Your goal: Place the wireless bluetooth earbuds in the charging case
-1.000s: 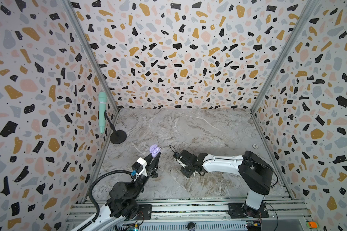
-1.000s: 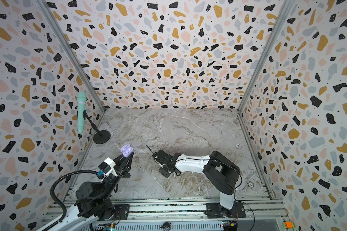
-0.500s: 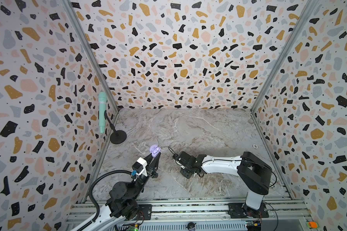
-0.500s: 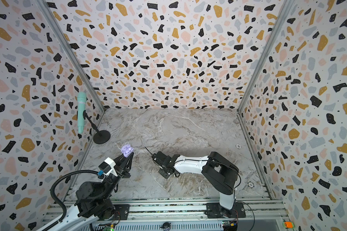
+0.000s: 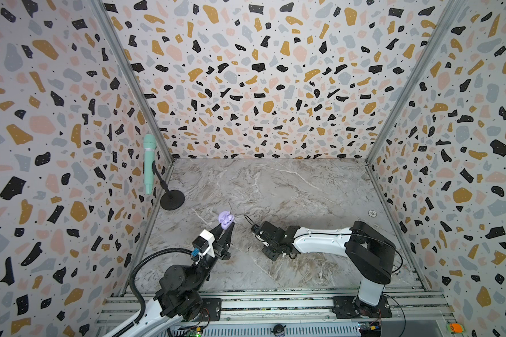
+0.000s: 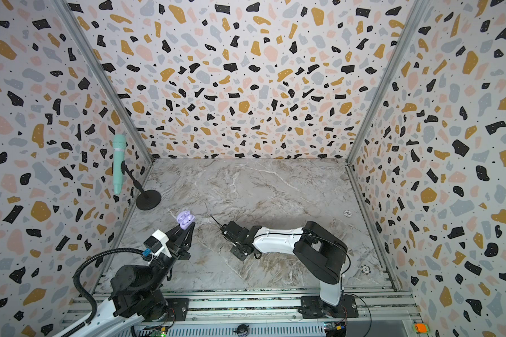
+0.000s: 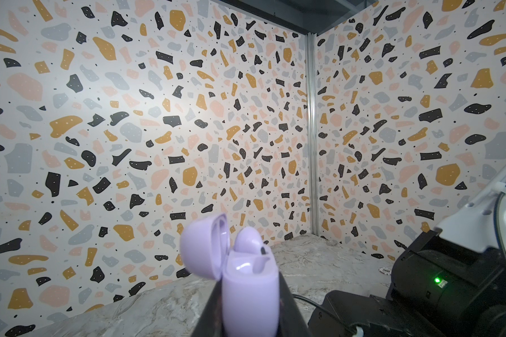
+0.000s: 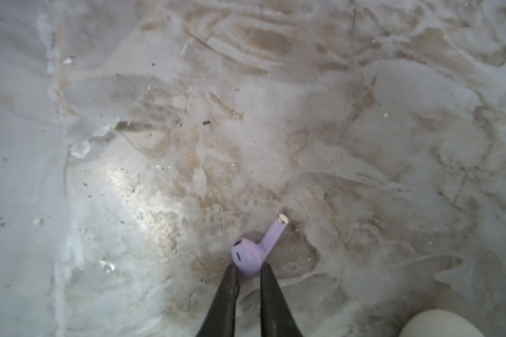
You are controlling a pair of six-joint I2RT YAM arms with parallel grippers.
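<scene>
Near centre, the right gripper (image 8: 248, 270) has just closed on a lavender earbud (image 8: 247, 256) lying on the table (image 8: 158, 131). Slightly farther left, the left gripper (image 5: 228, 227) clamps the open charging case (image 5: 225, 218) aloft, a seated earbud (image 7: 247, 239) inside. Lift and insertion likely follow.

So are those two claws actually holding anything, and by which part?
The left gripper clamps the open lavender plastic charging case by its lower body; the right gripper pinches a tiny lavender stemmed earbud by its bulb.

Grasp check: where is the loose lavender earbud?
In the right wrist view, the lavender earbud is pinched in the right gripper, close to the marble table.
</scene>
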